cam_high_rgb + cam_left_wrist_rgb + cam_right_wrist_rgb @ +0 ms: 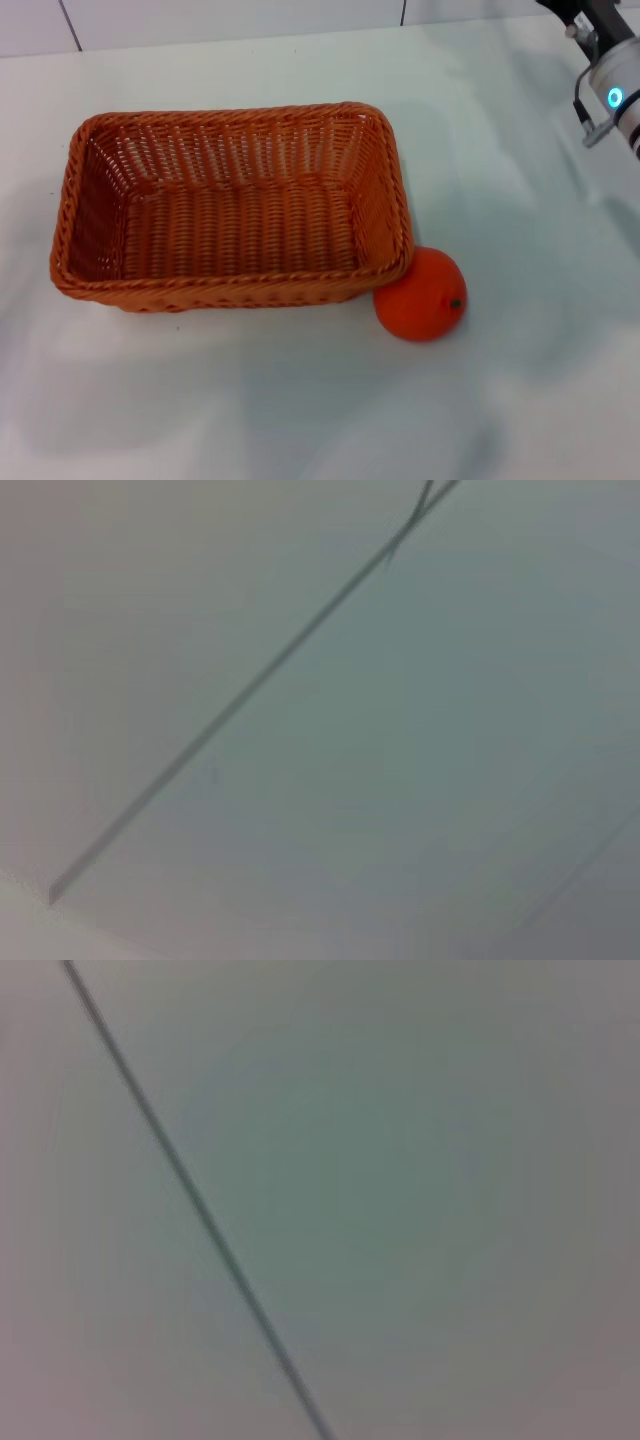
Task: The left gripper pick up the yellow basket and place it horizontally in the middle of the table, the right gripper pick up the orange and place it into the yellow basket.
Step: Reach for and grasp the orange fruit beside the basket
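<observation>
The basket [230,210], an orange-brown woven wicker rectangle, stands upright and empty on the white table [300,410], with its long side running left to right. The orange [422,295] lies on the table outside the basket, touching its near right corner, with its dark stem nub facing right. My right gripper [588,22] shows only as a black part at the far right corner, on the silver-white arm with the blue ring light [614,97], well away from the orange. My left gripper is out of view.
A tiled wall edge [200,40] runs along the back of the table. Both wrist views show only a pale surface crossed by a thin dark seam [230,705] [200,1210].
</observation>
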You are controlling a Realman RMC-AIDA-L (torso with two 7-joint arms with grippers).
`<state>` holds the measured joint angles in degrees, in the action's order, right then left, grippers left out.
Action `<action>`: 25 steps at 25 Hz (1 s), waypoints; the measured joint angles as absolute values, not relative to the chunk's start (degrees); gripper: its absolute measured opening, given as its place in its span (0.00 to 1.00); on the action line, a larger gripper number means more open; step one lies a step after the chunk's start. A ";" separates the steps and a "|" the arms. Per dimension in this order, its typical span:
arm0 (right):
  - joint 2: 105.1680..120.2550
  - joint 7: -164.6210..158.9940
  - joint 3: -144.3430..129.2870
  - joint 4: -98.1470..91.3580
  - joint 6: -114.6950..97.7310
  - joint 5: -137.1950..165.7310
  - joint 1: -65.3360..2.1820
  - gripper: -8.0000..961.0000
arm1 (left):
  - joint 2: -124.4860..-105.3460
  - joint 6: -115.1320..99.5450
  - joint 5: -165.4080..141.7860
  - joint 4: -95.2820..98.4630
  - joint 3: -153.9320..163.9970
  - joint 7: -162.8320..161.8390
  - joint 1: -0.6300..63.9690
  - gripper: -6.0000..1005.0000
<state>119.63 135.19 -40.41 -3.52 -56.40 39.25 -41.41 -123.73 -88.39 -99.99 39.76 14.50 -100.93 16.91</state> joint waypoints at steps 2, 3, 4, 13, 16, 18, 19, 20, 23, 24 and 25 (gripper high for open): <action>119.36 127.82 -44.41 -8.50 -55.81 43.26 -39.97 0.94 | -123.64 -88.74 -95.37 37.79 14.46 -95.67 16.10 0.66; 119.16 125.25 -45.73 -10.52 -55.77 44.99 -39.42 0.94 | -123.65 -89.18 -93.35 37.14 14.46 -92.22 15.68 0.66; 118.77 121.07 -47.57 -13.44 -55.68 48.47 -38.64 0.94 | -123.68 -89.67 -91.77 36.40 14.40 -89.19 15.41 0.66; 109.73 79.60 -53.91 -35.95 -65.92 90.83 -37.86 0.94 | -123.86 -98.13 -78.35 21.92 10.80 -55.17 14.74 0.66; 108.09 67.85 -50.82 -45.88 -74.54 107.05 -38.63 0.94 | -123.79 -96.66 -77.89 20.04 10.75 -52.80 15.74 0.66; 107.80 62.91 -47.28 -51.87 -81.41 118.19 -39.82 0.94 | -123.70 -95.27 -77.85 19.55 10.73 -52.61 16.46 0.66; 107.72 61.75 -45.97 -53.80 -84.99 122.73 -40.67 0.94 | -123.68 -94.76 -77.83 19.43 10.72 -52.56 16.79 0.66; 107.60 61.09 -44.57 -55.32 -88.76 127.65 -41.76 0.94 | -123.67 -94.27 -77.82 19.39 10.72 -52.51 17.14 0.66; 107.66 61.61 -42.78 -57.68 -98.96 139.98 -44.95 0.94 | -123.64 -93.21 -77.78 19.34 10.72 -52.45 18.07 0.66; 107.83 62.06 -42.91 -57.83 -101.13 142.63 -45.82 0.94 | -123.63 -92.93 -77.78 19.34 10.72 -52.46 18.35 0.66; 108.05 62.51 -43.40 -57.74 -102.73 144.79 -46.58 0.94 | -123.60 -92.62 -77.77 19.33 10.72 -52.50 18.67 0.66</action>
